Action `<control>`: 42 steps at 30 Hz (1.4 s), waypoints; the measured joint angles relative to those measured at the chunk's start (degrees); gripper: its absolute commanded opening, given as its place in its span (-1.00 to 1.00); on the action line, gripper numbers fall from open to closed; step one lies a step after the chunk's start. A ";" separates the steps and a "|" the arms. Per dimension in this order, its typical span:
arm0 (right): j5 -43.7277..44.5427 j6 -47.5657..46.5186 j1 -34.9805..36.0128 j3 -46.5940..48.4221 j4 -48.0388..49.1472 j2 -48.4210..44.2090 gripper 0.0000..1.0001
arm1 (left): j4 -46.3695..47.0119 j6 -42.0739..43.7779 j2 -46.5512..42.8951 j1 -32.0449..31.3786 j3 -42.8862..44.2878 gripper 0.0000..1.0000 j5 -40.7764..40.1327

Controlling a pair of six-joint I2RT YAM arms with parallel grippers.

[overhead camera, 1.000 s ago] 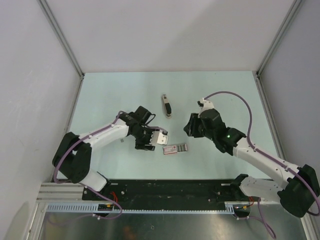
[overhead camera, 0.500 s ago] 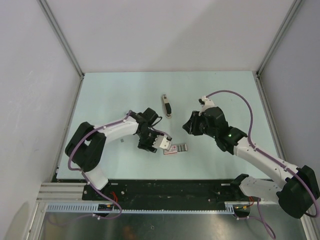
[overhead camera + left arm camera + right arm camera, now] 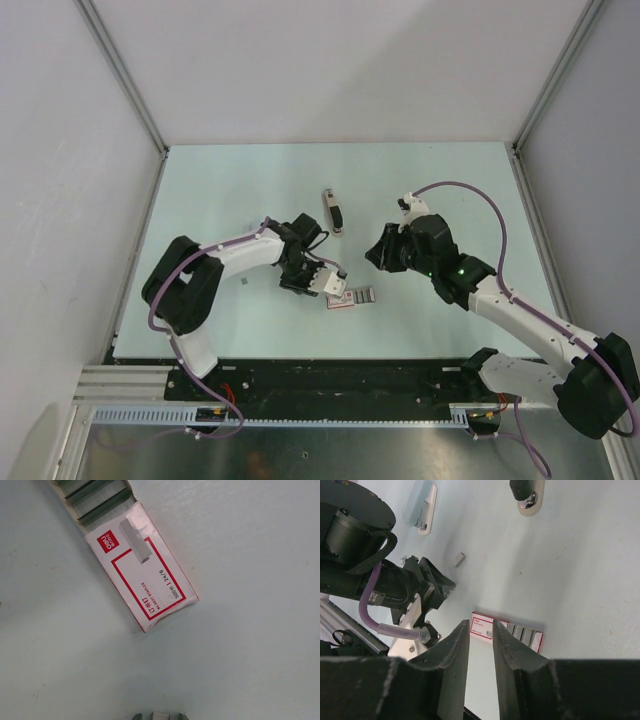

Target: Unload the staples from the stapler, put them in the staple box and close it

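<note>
The stapler point(image 3: 333, 211), tan-grey with a black top, lies at the table's middle, beyond both grippers. My left gripper point(image 3: 322, 279) hovers just left of the pink-and-white staple box point(image 3: 351, 298); in the left wrist view only its tips point(image 3: 160, 716) show at the bottom edge. A grey staple strip point(image 3: 135, 534) is printed on the box lid point(image 3: 150, 585). A real strip point(image 3: 458, 558) lies on the table, also seen in the top view point(image 3: 245, 283). My right gripper point(image 3: 481, 632) is empty, its jaws a narrow gap apart, above and right of the box point(image 3: 507, 630).
The open end of the box holds rows of grey staples point(image 3: 95, 500). The left arm's wrist and purple cable point(image 3: 385, 595) fill the left of the right wrist view. A pale blue stapler and the black-topped one lie at the far side.
My left arm has folded in and its gripper has shifted right, up to the box's left end. The right arm has barely moved.
</note>
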 measured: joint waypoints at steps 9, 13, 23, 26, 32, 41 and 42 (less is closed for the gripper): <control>-0.44 -0.13 -0.13 -0.02 -0.02 -0.35 -0.43 | -0.85 -1.73 0.76 -0.22 0.90 -0.87 -1.01; -0.44 -0.15 -0.37 -0.02 -0.02 -1.14 -0.43 | -1.07 -3.56 0.98 -0.61 1.40 -0.99 -1.62; -3.06 -0.70 -2.54 -0.09 -0.02 -6.14 -0.32 | -3.85 -20.44 0.28 2.14 18.29 -1.00 5.55; -5.18 -0.52 -3.78 0.44 0.28 -7.30 -0.21 | -3.37 -31.10 -1.88 8.07 29.81 -1.00 15.82; -13.29 2.10 -5.33 3.69 6.51 -6.82 0.17 | 0.28 -51.84 -7.10 20.17 42.97 -0.97 37.94; -24.70 10.64 -5.44 5.29 26.43 -2.64 0.44 | 21.05 -86.51 -12.35 20.20 30.58 -0.96 55.10; -25.22 11.63 -5.20 5.29 28.72 -2.12 0.44 | 23.69 -90.38 -12.31 20.20 29.22 -0.96 55.36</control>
